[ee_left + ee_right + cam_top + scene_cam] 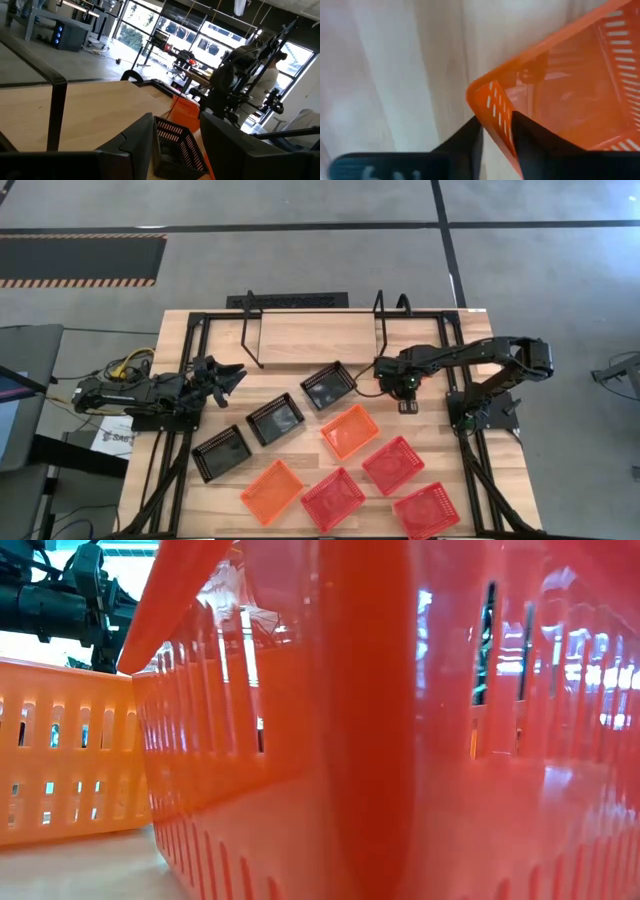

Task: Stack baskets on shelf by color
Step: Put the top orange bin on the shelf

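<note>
Your right tool (496, 120) pinches only a thin corner wall of the orange basket (560, 85), which may twist free when lifted.

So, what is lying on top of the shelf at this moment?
Nothing: the shelf board looks bare between its uprights in the high view. The nearest black basket sits on the tabletop beside it.

It looked like a lab or workshop: hazard tape (80, 282) striped the grey floor, with equipment racks (161, 39) by big windows (145, 22).
</note>
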